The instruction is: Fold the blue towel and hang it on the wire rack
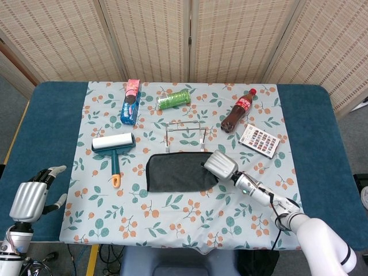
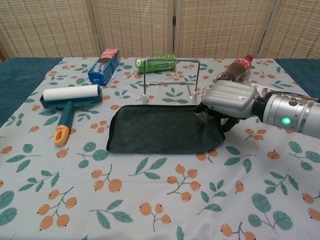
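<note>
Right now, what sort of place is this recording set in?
Probably a staged lab workspace, not a home: woven folding screens wall off a table under a floral cloth, laid with unrelated props like a lint roller and cola bottle.

My right hand point(image 2: 227, 100) has a smooth, satin metallic shell. The towel point(image 2: 162, 129) under my fingers is dark, matt cloth. The wire rack point(image 2: 170, 80) is thin bare metal. The tablecloth point(image 2: 150, 200) is smooth printed fabric.

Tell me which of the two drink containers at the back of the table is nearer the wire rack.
The green can, lying just behind the wire rack; the cola bottle lies farther right.
</note>
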Controlling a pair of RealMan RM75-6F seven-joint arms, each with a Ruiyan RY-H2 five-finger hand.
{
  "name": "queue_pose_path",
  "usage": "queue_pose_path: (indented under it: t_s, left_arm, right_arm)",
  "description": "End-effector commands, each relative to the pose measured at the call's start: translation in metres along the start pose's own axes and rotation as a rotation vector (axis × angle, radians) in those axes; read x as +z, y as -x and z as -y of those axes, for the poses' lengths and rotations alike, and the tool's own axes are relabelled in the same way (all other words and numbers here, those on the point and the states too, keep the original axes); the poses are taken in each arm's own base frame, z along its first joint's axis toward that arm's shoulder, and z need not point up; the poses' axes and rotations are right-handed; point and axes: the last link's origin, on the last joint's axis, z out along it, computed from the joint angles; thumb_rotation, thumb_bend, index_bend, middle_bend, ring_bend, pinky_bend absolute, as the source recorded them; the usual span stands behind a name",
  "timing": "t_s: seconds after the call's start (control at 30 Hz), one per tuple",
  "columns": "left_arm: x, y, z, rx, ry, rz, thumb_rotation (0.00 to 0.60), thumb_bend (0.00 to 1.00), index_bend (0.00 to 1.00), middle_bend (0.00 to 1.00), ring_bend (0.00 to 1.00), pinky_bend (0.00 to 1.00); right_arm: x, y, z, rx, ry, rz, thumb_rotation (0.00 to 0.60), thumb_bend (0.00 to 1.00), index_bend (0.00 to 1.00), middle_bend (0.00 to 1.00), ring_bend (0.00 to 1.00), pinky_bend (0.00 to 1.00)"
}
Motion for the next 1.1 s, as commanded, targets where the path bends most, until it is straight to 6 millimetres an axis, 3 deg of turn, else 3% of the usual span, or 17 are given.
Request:
queue_pose_path:
  t_s: [0.03, 0.37, 0.57, 0.73, 0.83, 1.1]
  left_arm:
    - [0.000, -0.001, 0.001, -0.003, -0.002, -0.005, 0.600, 0.27, 0.19, 0.26, 0.25, 0.46]
    - [-0.001, -0.004, 0.002, -0.004, -0.004, -0.016, 0.600, 0.27, 0.19, 0.26, 0.25, 0.46]
    - [-0.002, -0.006, 0.003, -0.007, -0.008, -0.025, 0.600, 0.27, 0.19, 0.26, 0.25, 0.46]
    - [-0.003, -0.007, 0.004, -0.009, -0.011, -0.030, 0.600, 0.27, 0.19, 0.26, 0.25, 0.46]
    - [-0.006, -0.008, 0.006, -0.018, -0.015, -0.039, 0.600, 0.27, 0.19, 0.26, 0.25, 0.46]
    - [-0.009, -0.011, 0.005, -0.020, 0.002, -0.049, 0.600, 0.27, 0.19, 0.26, 0.24, 0.46]
  right_arm:
    - [-0.001, -0.005, 0.000, 0.020, 0.002, -0.029, 0.600, 0.45, 0.68, 0.91, 0.86, 1.00]
    - [-0.022, -0.045, -0.006, 0.043, -0.019, -0.191, 0.600, 0.47, 0.78, 0.93, 0.88, 1.00]
    - [-0.047, -0.086, -0.014, 0.060, 0.010, -0.310, 0.600, 0.48, 0.82, 0.95, 0.89, 1.00]
    - [-0.058, -0.105, -0.018, 0.062, 0.034, -0.354, 0.600, 0.49, 0.83, 0.96, 0.89, 1.00]
    - [-0.070, -0.130, -0.024, 0.055, 0.079, -0.428, 0.600, 0.49, 0.83, 0.96, 0.89, 1.00]
    - [-0.070, -0.157, -0.030, 0.066, 0.153, -0.473, 0.600, 0.50, 0.83, 0.96, 0.89, 1.00]
